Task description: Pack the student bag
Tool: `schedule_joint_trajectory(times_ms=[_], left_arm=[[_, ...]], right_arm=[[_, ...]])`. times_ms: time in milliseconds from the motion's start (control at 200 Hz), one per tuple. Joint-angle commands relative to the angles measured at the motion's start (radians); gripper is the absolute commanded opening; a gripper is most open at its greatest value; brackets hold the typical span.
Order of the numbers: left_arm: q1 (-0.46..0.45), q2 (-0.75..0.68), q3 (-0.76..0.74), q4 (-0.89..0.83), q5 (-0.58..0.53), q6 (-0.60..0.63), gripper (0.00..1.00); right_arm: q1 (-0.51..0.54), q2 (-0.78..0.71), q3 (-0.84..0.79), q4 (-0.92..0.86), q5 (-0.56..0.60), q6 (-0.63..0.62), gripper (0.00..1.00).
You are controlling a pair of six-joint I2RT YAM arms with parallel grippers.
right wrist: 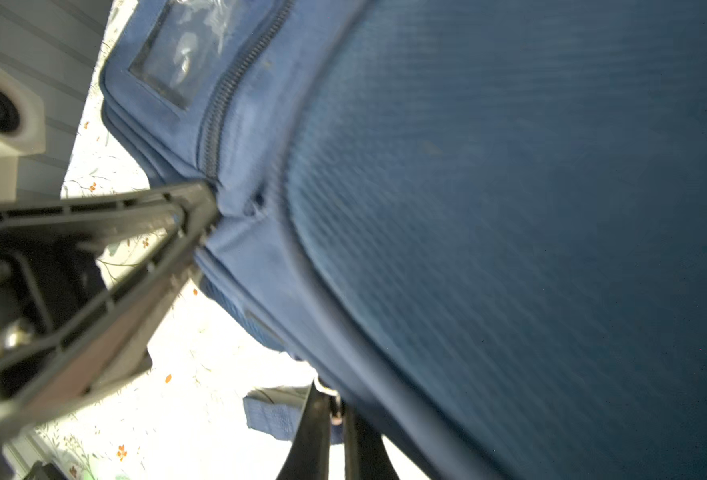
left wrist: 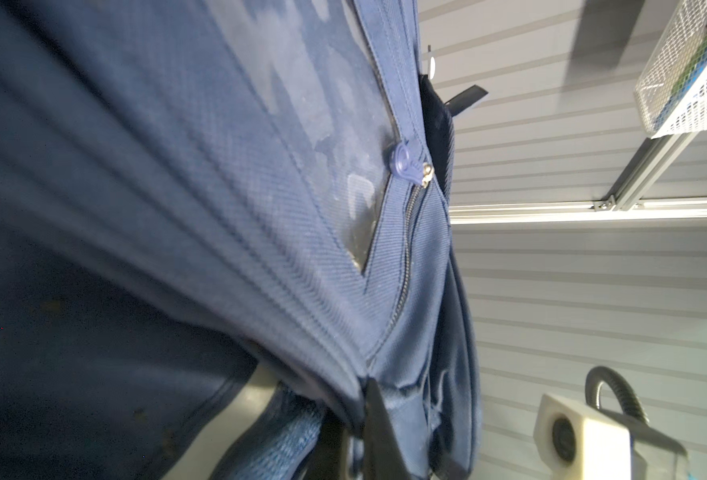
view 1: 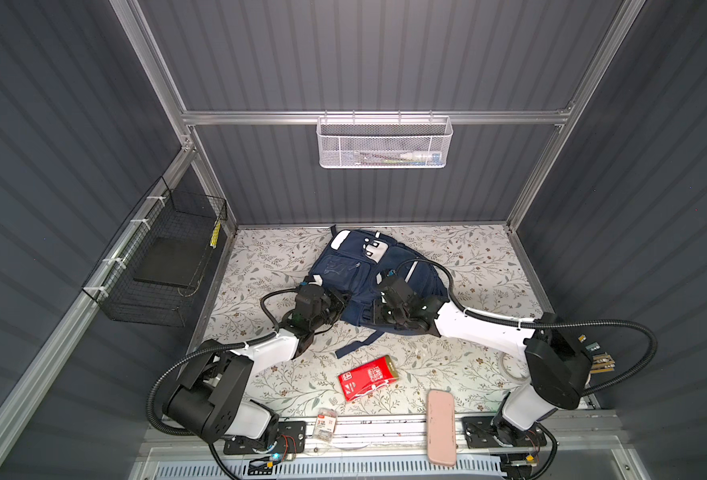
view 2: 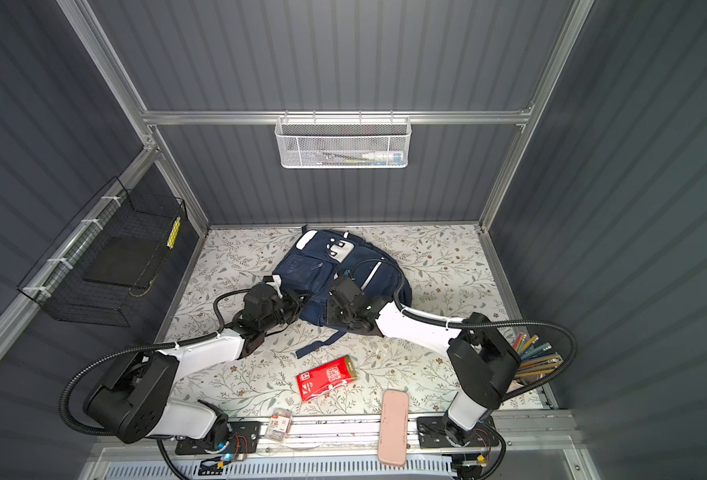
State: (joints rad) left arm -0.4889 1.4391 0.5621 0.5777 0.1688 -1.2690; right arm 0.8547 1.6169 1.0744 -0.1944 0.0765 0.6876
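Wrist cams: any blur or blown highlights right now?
Left wrist view: student bag fabric soft up close, zip pull fairly sharp. Right wrist view: bag smeared by blur, floral table cover blown out white.

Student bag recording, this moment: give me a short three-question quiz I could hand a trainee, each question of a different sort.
1. True or false: the red packet lies inside the student bag.
2. Where is the pink case? A: on the bag. B: inside the bag. C: across the front rail.
3. Fill in: in the right wrist view, the left gripper is ___ on the bag's edge, at the end of a zip.
Key: 1 false; 2 C; 3 shut.
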Motion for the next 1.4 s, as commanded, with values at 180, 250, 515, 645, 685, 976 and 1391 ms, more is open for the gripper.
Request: schedule_joint_trajectory(times_ms=[180,250,515,645,685,976,1391], left_arm=[[0.074,0.010,0.045,-0.007,0.022,0.058,0.00],[0.087,0.010,0.053,-0.022,0.027,0.070,0.00],[0.102,0.031,0.078,-0.039,0.043,0.102,0.00],[0.104,0.091,0.123,-0.043,0.043,0.125,0.09],[0.105,0.119,0.144,-0.035,0.037,0.132,0.13],[0.124,0.051,0.188,-0.192,-0.079,0.270,0.70],[-0.011,0.021,0.038,-0.102,-0.028,0.089,0.67]], right_arm=[[-0.068,-0.151,-0.102,-0.271,0.079,-0.084,0.00],[-0.114,-0.192,-0.149,-0.289,0.058,-0.104,0.00],[-0.281,-0.239,-0.195,-0.343,-0.012,-0.354,0.00],[-0.175,-0.208,-0.150,-0.320,-0.081,-0.392,0.00],[-0.130,-0.191,-0.130,-0.308,-0.096,-0.394,0.00],[0.040,0.105,0.221,-0.229,-0.142,-0.343,0.00],[0.095,0.182,0.279,-0.106,-0.163,-0.297,0.00]])
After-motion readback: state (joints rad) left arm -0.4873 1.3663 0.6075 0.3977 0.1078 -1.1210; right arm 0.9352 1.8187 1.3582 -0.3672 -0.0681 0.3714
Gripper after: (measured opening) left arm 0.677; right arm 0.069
